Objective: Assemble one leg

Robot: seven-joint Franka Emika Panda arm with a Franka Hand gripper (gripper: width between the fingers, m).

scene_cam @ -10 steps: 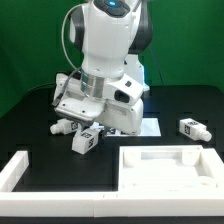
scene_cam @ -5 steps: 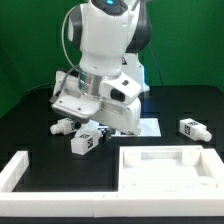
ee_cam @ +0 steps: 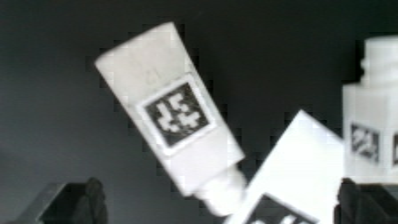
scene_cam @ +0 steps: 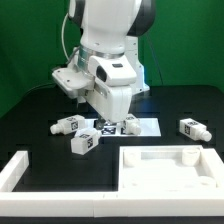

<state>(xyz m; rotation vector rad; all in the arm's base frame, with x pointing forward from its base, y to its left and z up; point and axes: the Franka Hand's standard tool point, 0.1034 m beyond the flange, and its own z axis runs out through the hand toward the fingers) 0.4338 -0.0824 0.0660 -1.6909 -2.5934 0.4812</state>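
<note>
Several stubby white legs with square tags lie on the black table. In the exterior view one leg and another leg lie at the left of the arm, and a third leg lies far to the right. My gripper hangs low over the table just right of the left pair, its fingers mostly hidden by the hand. In the wrist view my gripper is open, with dark fingertips wide apart. One leg lies under it, and another leg is at the right edge. Nothing is held.
The large white square panel with corner sockets lies at the front right. A white L-shaped part lies at the front left. The marker board lies behind the gripper. A green backdrop stands behind the table.
The hand has turned from tilted to upright and risen. The legs on the table have not moved.
</note>
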